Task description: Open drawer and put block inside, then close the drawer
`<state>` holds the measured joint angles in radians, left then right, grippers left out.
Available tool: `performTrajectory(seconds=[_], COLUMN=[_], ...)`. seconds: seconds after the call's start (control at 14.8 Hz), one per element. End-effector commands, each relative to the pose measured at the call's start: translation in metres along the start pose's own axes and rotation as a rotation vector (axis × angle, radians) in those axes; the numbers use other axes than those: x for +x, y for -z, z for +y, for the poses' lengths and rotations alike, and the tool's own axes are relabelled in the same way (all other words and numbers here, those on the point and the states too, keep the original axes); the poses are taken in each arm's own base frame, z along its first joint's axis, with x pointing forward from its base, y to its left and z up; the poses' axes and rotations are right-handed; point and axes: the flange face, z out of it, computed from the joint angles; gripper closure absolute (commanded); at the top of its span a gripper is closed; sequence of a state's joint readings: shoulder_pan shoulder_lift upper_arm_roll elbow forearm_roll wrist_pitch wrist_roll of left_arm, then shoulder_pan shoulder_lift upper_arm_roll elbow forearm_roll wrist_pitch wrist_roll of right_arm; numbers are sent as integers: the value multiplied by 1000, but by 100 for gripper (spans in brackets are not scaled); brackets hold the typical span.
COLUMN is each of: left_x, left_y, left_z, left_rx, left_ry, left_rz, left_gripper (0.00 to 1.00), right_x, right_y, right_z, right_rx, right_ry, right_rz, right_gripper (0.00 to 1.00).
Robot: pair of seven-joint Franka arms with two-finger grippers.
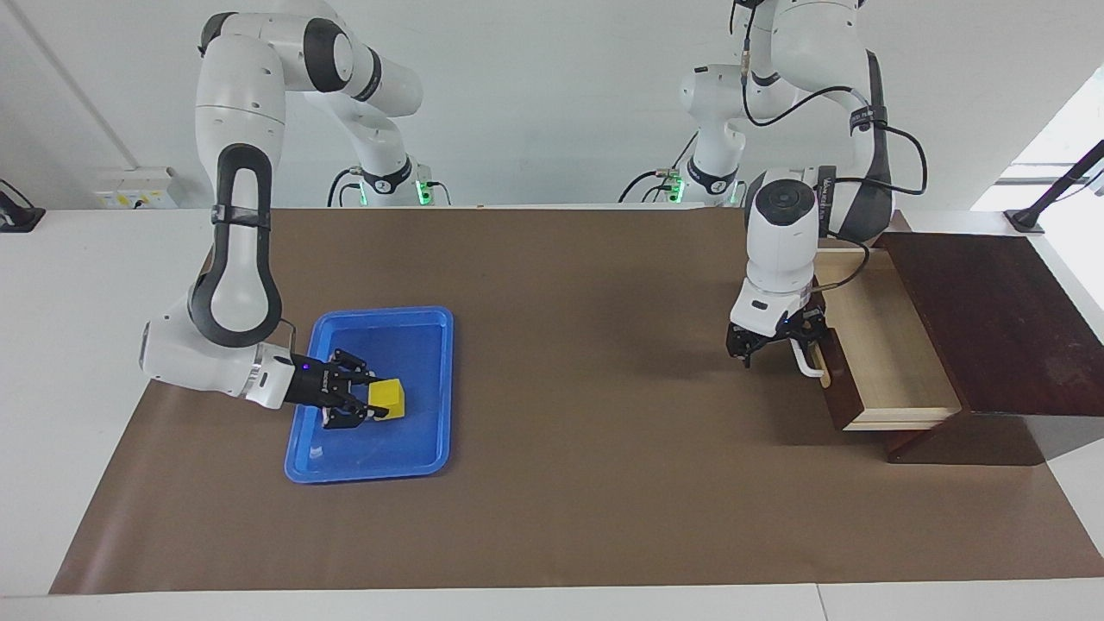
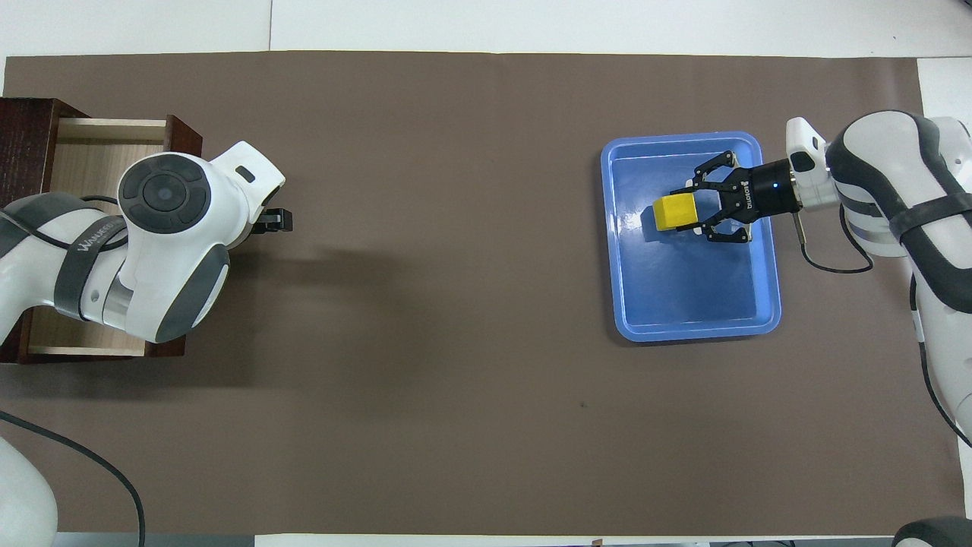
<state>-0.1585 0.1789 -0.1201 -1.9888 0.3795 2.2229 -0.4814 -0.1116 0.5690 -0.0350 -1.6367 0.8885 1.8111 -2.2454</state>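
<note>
The yellow block (image 1: 390, 398) (image 2: 674, 213) is in the blue tray (image 1: 371, 470) (image 2: 691, 330), and my right gripper (image 1: 373, 402) (image 2: 689, 213) lies low over the tray, shut on the block from the side. The drawer (image 1: 880, 362) (image 2: 83, 159) stands pulled out of its dark wooden box (image 1: 992, 319), showing a pale bare interior. My left gripper (image 1: 776, 345) (image 2: 275, 220) is at the drawer's front, open, its fingers on either side of the white handle (image 1: 809, 366). In the overhead view the left wrist hides the handle.
A brown mat (image 1: 586, 483) covers the table. The tray sits toward the right arm's end, the drawer box toward the left arm's end. Bare mat lies between them. A cable (image 2: 91, 463) from the left arm crosses a corner of the mat.
</note>
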Motion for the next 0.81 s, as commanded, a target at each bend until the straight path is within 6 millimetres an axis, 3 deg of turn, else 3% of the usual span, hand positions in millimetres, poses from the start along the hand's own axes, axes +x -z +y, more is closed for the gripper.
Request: performTrajectory(seconds=[0.0, 0.2, 0.54, 0.75], left_x=[-1, 2, 42, 50], left_y=[7, 11, 88, 113], left_z=[24, 18, -6, -8], left_rx=[-38, -28, -109, -114], left_ry=[33, 43, 189, 416], left_rz=[-8, -18, -129, -175], left_gripper=[0, 0, 0, 0], right_x=[45, 98, 187, 229], right_y=[16, 10, -32, -66], right_z=[13, 26, 41, 44], right_rx=[11, 16, 8, -24], right_ry=[-63, -113, -176, -209], right_rz=[29, 28, 5, -19], right_gripper=[100, 100, 100, 100])
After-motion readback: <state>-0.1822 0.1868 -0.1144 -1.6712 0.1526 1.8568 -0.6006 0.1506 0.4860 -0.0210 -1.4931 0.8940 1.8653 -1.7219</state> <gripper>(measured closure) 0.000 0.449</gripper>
